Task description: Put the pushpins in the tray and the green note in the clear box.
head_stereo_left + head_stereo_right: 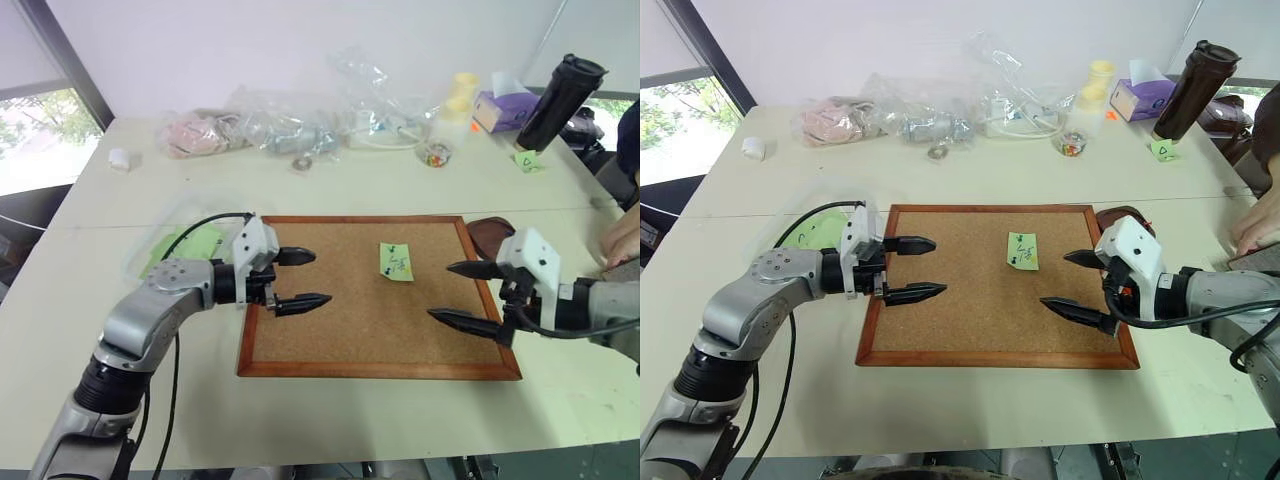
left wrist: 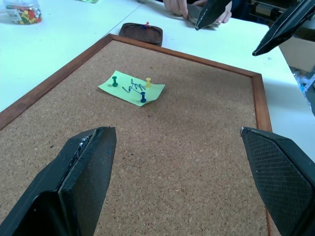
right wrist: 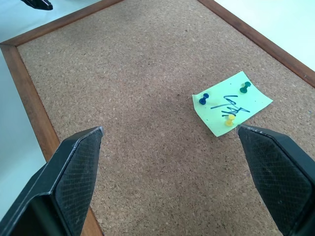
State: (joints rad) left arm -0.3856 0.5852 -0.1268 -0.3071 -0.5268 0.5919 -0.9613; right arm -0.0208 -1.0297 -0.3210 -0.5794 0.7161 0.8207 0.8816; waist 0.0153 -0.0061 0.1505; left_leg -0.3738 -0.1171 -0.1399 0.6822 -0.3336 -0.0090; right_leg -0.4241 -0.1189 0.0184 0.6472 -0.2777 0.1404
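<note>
Although both grippers hover over the cork board (image 1: 330,330), nothing of the task looks far along: the table (image 1: 330,180) carries the wood-framed board near its front edge, and the work waits on that board. The left gripper (image 1: 296,277) hangs over the board's left edge with its two black fingers spread wide and empty, and the right gripper (image 1: 464,295) hangs over the right edge, its fingers just as wide apart and empty, both pointing inward toward the middle. The clear box (image 1: 180,248) lies on the table just beside the board's left edge, with something green showing through it, partly hidden by the left arm. The tray (image 2: 142,34), a dark brown rounded dish, sits just off the board's far right corner; in the left wrist view one or two tiny coloured pins seem to lie in it already, though I cannot be sure. The green note (image 3: 232,102) lies on the cork toward the far right part of the board, held by three pushpins (image 3: 229,120): one green, one blue, one yellow. By my reading those three pins must come out and go to the tray, and the note then goes to the box.
</note>
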